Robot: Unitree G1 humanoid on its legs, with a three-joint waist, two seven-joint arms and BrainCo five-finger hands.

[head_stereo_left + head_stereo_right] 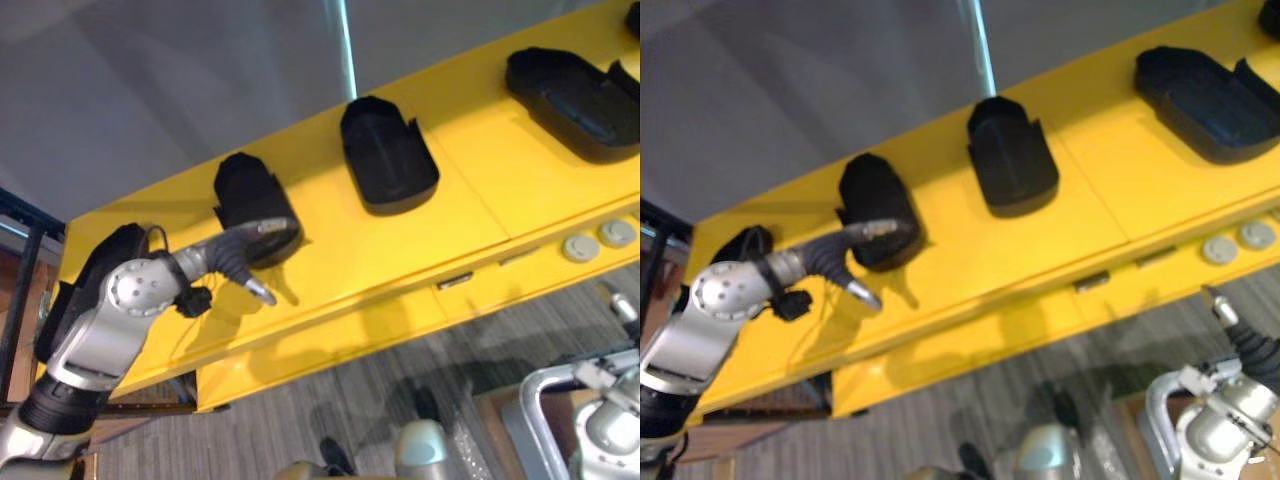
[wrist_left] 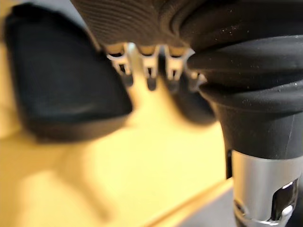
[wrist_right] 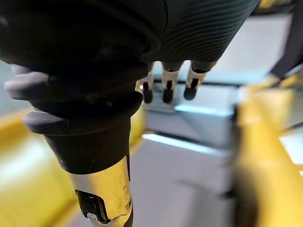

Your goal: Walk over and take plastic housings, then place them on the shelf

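Observation:
Three black plastic housings lie in a row on the yellow shelf (image 1: 400,260): a left one (image 1: 250,200), a middle one (image 1: 385,155) and a larger right one (image 1: 575,95). My left hand (image 1: 232,258) is at the left housing's near end. Its fingers (image 1: 268,228) are fairly straight and hover above the housing's near end, and its thumb (image 1: 258,290) sticks out over the yellow surface. The left wrist view has that housing (image 2: 61,71) just past the fingers (image 2: 151,71). My right hand (image 1: 1245,340) hangs low at the right, below the shelf's front, fingers (image 3: 168,87) relaxed and holding nothing.
Another dark shape (image 1: 740,245) lies at the shelf's far left behind my left arm. Two grey round knobs (image 1: 598,241) sit on the shelf's front at the right. A grey wall (image 1: 200,80) rises behind the shelf. A dark frame (image 1: 18,290) stands at the left.

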